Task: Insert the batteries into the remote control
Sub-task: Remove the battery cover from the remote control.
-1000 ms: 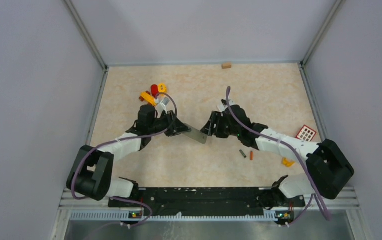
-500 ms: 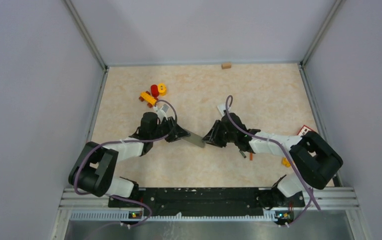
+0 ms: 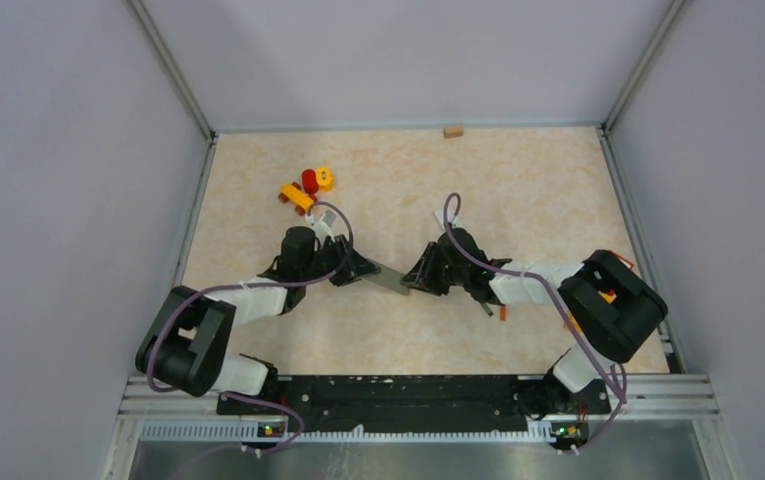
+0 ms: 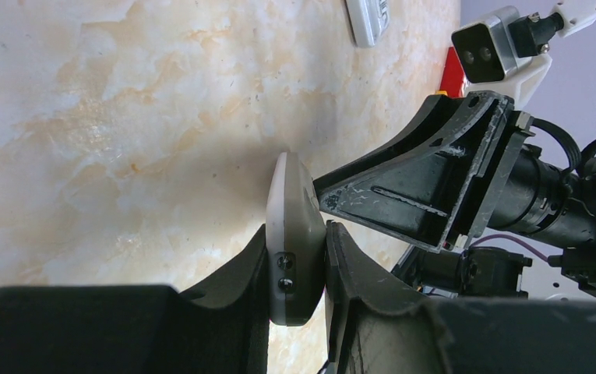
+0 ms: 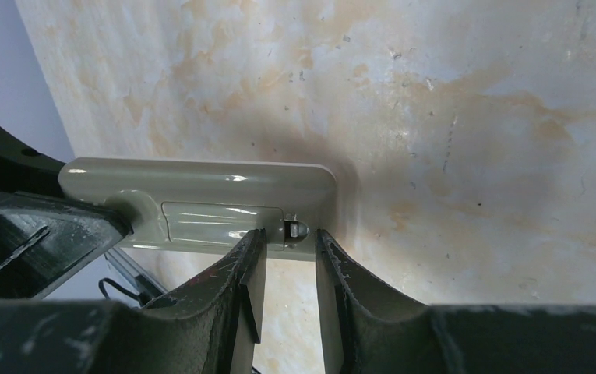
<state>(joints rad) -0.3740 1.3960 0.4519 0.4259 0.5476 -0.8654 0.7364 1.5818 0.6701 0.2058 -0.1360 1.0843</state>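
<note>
Remote [image 3: 390,277] near mid-bench [image 3: 518,190], grey and slim, stretched left to right between the two arms, with its shadow on the marbled top. Left end pinched in the left pincer [image 3: 366,268]: from the left wrist, black fingers pressed on the two flat faces of the thin body, with two small screws [image 4: 283,273] showing on the end between them.

Right pincer [image 3: 416,278] at the opposite end, meeting the remote's right tip. From the right wrist, back of the remote [image 5: 201,191] turned toward the camera, battery cover [image 5: 216,222] in place, small latch [image 5: 294,228] at its right end. Fingers drawn narrow there, one tip on either side of the latch along the near long edge, with a slim gap between them. Impossible to tell whether pinching the latch or only touching the casing.

Two cells loose on the bench right of the remote, beside the right forearm: orange battery [image 3: 503,314], and just left of it dark battery [image 3: 485,308], partly under the arm.

Red and yellow toy blocks [image 3: 308,187] just beyond the left pincer, toward the far side of the bench, well apart from the remote. Small wooden block [image 3: 453,130] against the far edge.
</note>
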